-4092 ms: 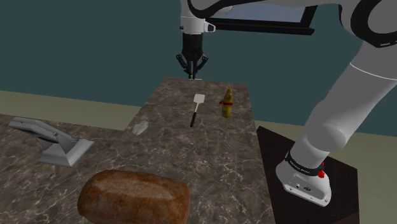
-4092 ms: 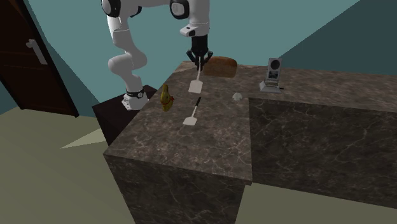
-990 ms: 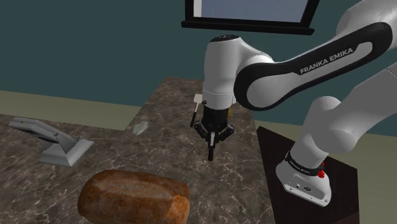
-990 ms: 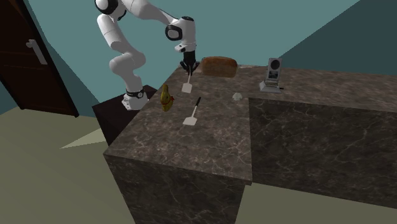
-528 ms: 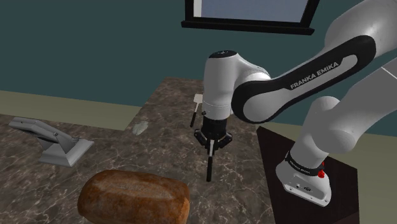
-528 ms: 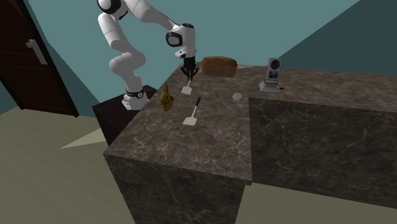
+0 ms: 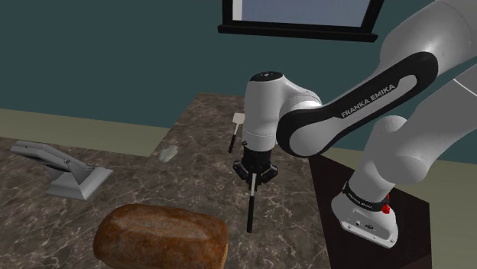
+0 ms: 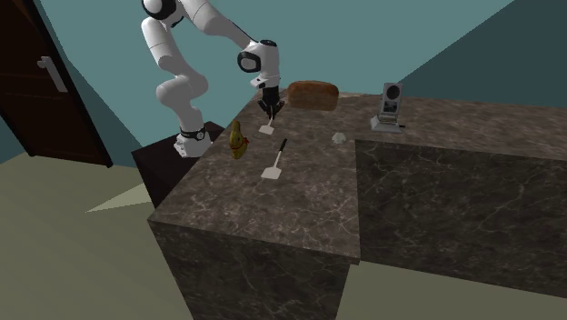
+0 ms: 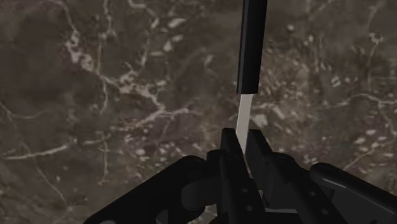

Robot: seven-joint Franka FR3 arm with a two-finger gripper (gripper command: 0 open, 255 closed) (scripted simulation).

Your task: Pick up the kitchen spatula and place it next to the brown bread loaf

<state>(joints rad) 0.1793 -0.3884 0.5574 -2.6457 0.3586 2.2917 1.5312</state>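
The black two-finger gripper (image 7: 251, 179) points down over the dark veined marble counter (image 7: 191, 179), its fingers pressed onto the thin white part of the black-handled kitchen spatula (image 7: 249, 208). In the wrist view the white strip sits pinched between the fingers (image 9: 230, 159), and the black handle runs on away from them. In the shoulder view the handle hangs almost upright beneath the gripper. Its lower end is just to the right of the crusty brown bread loaf (image 7: 160, 238), which lies at the near edge; whether it touches the counter I cannot tell. Farther off, a second spatula with a white blade (image 7: 236, 128) lies flat on the counter. A grey angled stand (image 7: 67, 171) sits at the shoulder view's left, and a small grey crumpled lump (image 7: 168, 153) lies between it and the arm
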